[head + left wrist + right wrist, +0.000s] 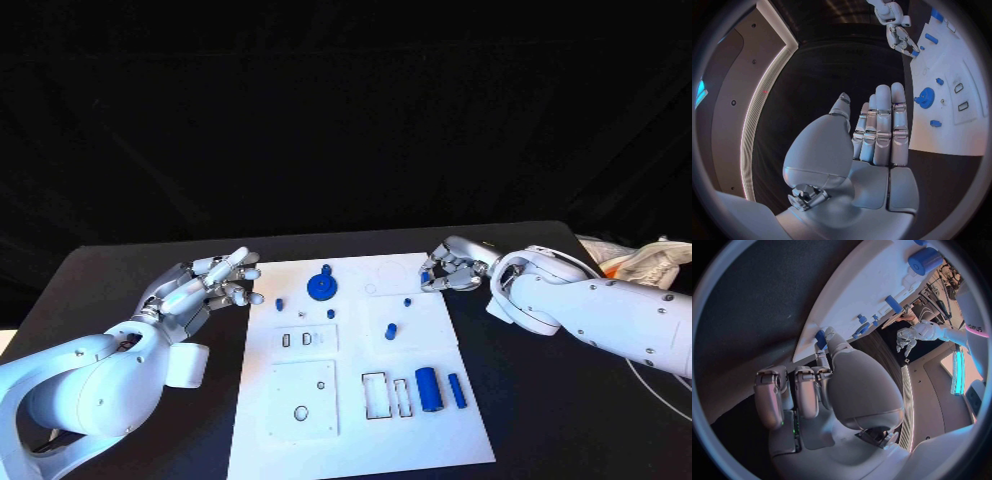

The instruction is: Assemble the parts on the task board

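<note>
White task board (361, 400) w/ small blue parts: a round gear (323, 288), a fat cylinder (428, 387). Left hand (205, 290) is hovering, fingers spread, holding nothing. Right hand (453, 270) is curling at board's edge; can't tell if grasping.

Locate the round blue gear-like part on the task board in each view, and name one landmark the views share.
Head view: the round blue part stands on the task board at its far left, near the left hand.
Left wrist view: it shows on the board beyond the fingers.
Right wrist view: I cannot pick it out for sure.
Shared landmark: the white task board.
</note>
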